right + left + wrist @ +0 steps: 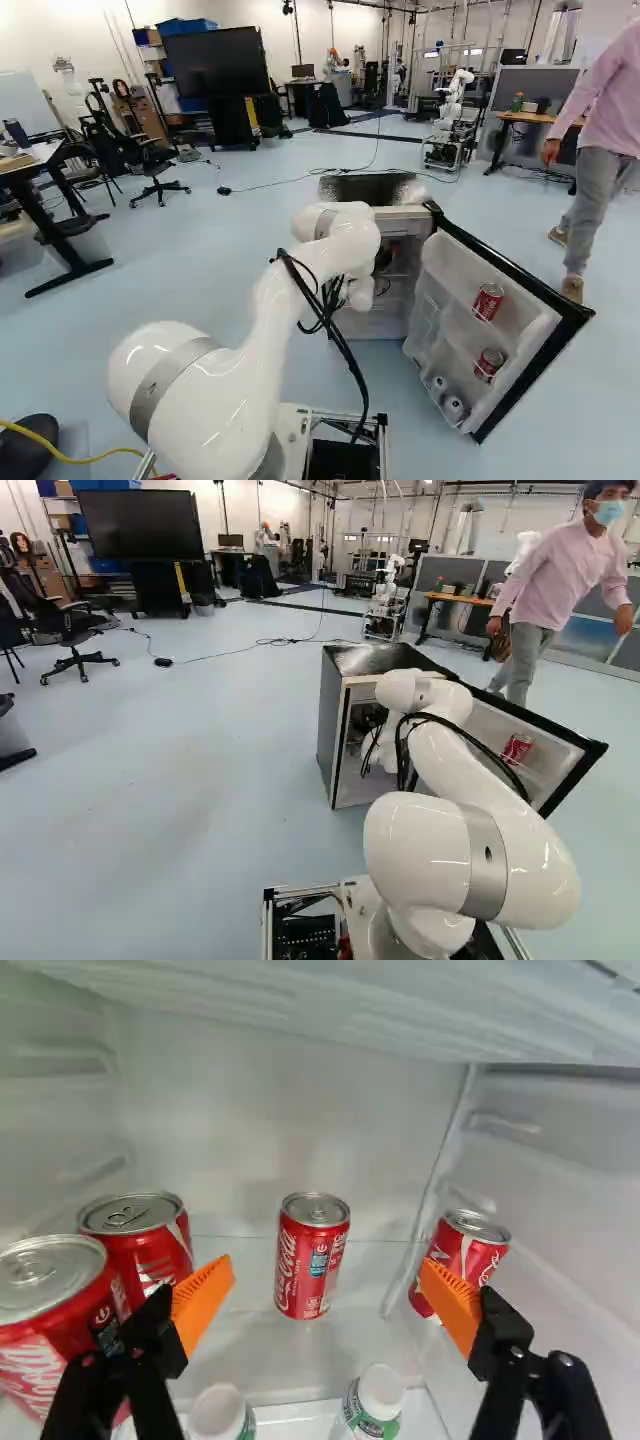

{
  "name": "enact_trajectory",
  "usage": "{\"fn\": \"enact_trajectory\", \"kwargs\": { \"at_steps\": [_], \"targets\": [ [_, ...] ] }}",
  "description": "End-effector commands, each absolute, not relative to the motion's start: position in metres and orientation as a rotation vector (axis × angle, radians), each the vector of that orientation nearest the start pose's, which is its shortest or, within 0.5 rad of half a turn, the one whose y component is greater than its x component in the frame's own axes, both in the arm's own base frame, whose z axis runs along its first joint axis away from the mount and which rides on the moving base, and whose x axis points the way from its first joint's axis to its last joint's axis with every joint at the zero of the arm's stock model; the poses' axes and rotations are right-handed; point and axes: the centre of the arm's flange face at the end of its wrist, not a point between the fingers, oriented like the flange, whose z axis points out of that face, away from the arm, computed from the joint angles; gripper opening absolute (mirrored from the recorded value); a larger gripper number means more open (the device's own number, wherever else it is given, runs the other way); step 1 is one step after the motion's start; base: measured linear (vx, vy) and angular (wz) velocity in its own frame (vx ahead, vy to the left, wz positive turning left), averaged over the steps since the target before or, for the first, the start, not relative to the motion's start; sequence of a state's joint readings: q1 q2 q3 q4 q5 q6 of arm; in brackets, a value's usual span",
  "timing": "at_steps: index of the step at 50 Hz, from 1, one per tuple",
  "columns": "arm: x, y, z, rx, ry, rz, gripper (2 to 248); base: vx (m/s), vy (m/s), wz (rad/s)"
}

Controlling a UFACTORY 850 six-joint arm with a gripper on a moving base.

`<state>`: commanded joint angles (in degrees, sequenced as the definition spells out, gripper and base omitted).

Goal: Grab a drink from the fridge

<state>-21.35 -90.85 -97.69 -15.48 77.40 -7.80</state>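
Spread-fingered, the hand (327, 1260) faces four red cans (312, 1260) and two white-capped bottles (383, 1392) inside the open fridge (335, 730), one can toward its back edge, on the room's pale-blue floor (180, 780).

We are logging this place as a robotics lab. Our own white robot arm (450, 765) is rising from a metal-framed base, and a second white arm (456, 88) is standing on a framed cart (447, 148) across the floor (180, 780). Overhead, we are noting metal rails (445, 10) spanning the room. A cable (245, 648) is trailing over the bare, pale blue floor, and a compact fridge (330, 720) is standing open in mid-room, away from any kitchen counter. Around this we are seeing a large display (130, 525), an office chair (76, 632), a wood-topped desk (465, 600) and grey partition panels (446, 572).
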Motion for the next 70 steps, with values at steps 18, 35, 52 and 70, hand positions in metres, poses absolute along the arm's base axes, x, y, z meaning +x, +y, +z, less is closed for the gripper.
{"fn": "enact_trajectory", "kwargs": {
  "at_steps": [18, 35, 52, 70],
  "targets": [
    [0.65, -0.224, -0.062, -2.454, -0.09, -2.248, 247, 0.0, 0.0, 0.0],
    [0.656, -0.22, -0.064, -2.437, -0.104, -2.262, 247, 0.0, 0.0, 0.0],
    [0.657, -0.219, -0.064, -2.435, -0.106, -2.264, 151, 0.0, 0.0, 0.0],
    [0.657, -0.219, -0.064, -2.436, -0.105, -2.263, 89, 0.0, 0.0, 0.0]
  ]
}}
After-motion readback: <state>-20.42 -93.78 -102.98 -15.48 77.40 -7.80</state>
